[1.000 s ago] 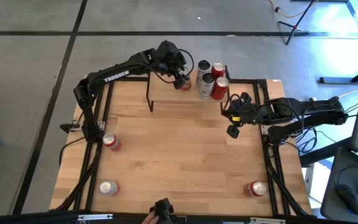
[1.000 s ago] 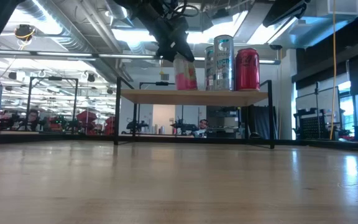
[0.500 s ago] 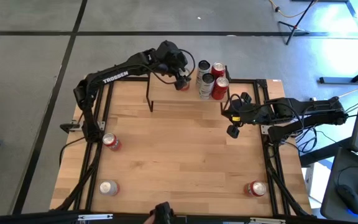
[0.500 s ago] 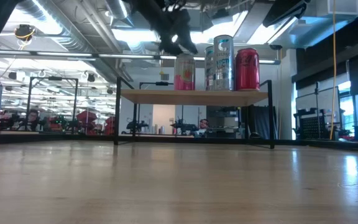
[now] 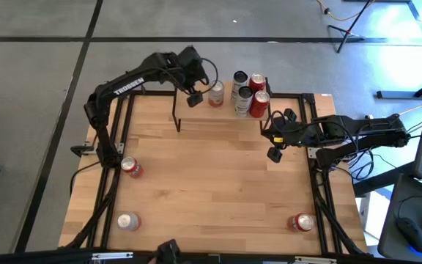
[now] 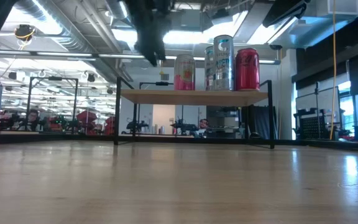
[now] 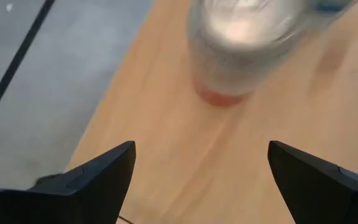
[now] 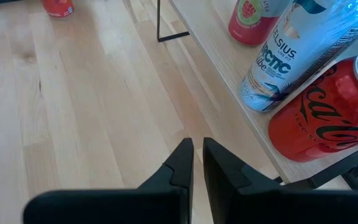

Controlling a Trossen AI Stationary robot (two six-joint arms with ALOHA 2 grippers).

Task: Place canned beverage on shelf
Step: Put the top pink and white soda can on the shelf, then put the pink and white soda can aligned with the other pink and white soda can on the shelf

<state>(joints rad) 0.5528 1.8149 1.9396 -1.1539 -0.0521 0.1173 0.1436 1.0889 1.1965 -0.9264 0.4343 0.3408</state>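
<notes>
A pink can (image 5: 215,93) stands upright on its base on the shelf (image 6: 166,97), a low rack with a wooden plank top and black legs at the table's far edge. It also shows in the low view (image 6: 184,71) and the left wrist view (image 7: 247,43). To its right on the plank stand a silver-blue can (image 6: 222,62) and a red can (image 6: 247,68), with more behind. My left gripper (image 5: 194,98) is open and empty, just left of the pink can; its fingers stand wide apart in the wrist view (image 7: 201,171). My right gripper (image 5: 273,154) is shut and empty over the table, right of the shelf.
Three more cans stand on the table: a red one (image 5: 131,167) at the left, a silver one (image 5: 128,221) at the near left, a red one (image 5: 302,221) at the near right. The shelf's black legs (image 5: 176,111) stand near my left gripper.
My left gripper has set the pink can, first tilted, upright on the shelf, let go of it, and drawn back toward the table's left edge. The can stays standing where it was put.
</notes>
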